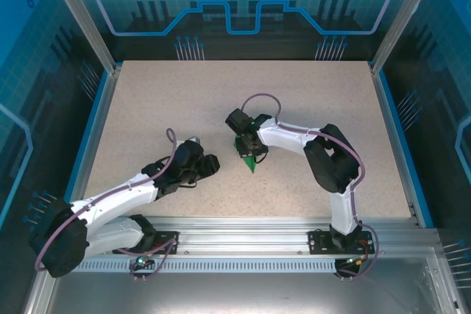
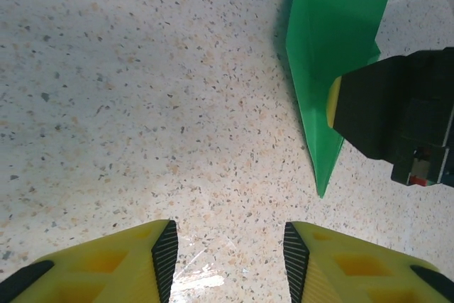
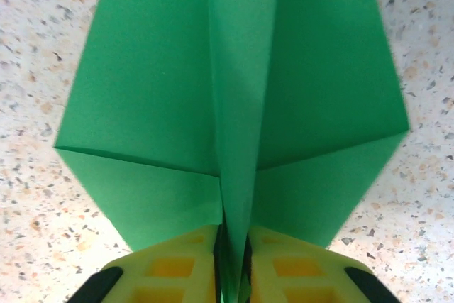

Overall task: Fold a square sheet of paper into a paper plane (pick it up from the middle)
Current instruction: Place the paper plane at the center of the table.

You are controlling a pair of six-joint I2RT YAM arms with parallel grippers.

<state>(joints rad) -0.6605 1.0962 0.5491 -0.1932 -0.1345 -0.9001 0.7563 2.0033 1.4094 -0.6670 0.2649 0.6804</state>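
The paper plane (image 1: 251, 159) sits near the middle of the speckled table (image 1: 184, 108), just toward 6 o'clock from its centre in the top view, with its pointed tip aimed at about 6 o'clock. The right gripper (image 1: 248, 149) reaches in from 3 o'clock and comes down on the plane.

In the right wrist view, the two yellow fingers (image 3: 177, 267) stand slightly open around the plane's raised centre ridge (image 3: 234, 140). The ridge runs up toward 12 o'clock, and the green wings spread flat to 9 and 3 o'clock on either side.

The left gripper (image 1: 212, 164) lies at about 9 o'clock from the plane, near it but not touching. In its wrist view, the gripper (image 2: 230, 246) stands partly open with only bare tabletop between its fingers, gripping nothing. In that view the plane (image 2: 333, 40) is at 1 o'clock, and the right gripper's (image 2: 333, 101) black body comes in from 3 o'clock.
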